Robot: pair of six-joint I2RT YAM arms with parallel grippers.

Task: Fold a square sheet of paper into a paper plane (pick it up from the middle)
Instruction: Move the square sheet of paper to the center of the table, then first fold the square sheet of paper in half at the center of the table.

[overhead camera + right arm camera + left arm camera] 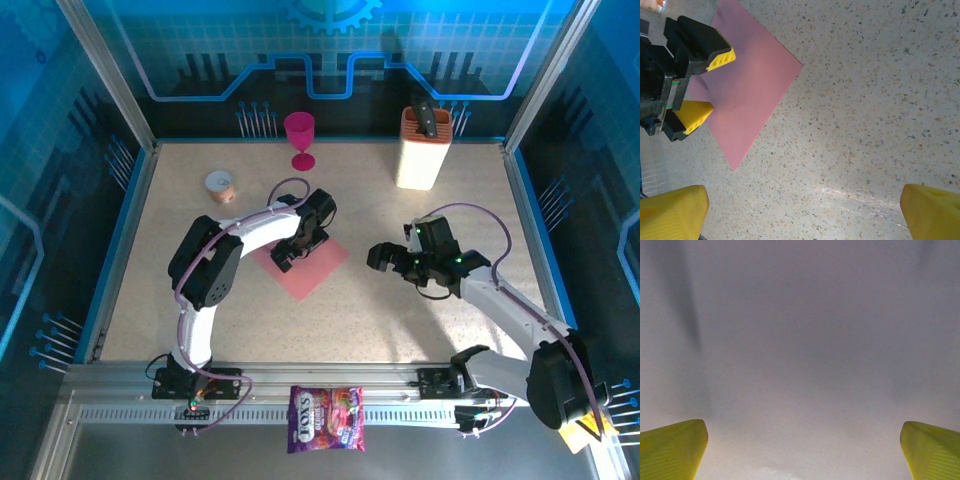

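Speckled tabletop [420, 310]: square sheet of paper [322, 266] lying flat.
Left gripper [707, 85] low over the sheet, jaws apart; right gripper [378, 256] near its right corner, jaws apart.

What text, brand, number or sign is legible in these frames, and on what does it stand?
"FOX'S": on the purple candy bag at the near edge.
Smaller print below it on the bag: too small to read.
The sheet of paper, goblet and knife block: no text seen.
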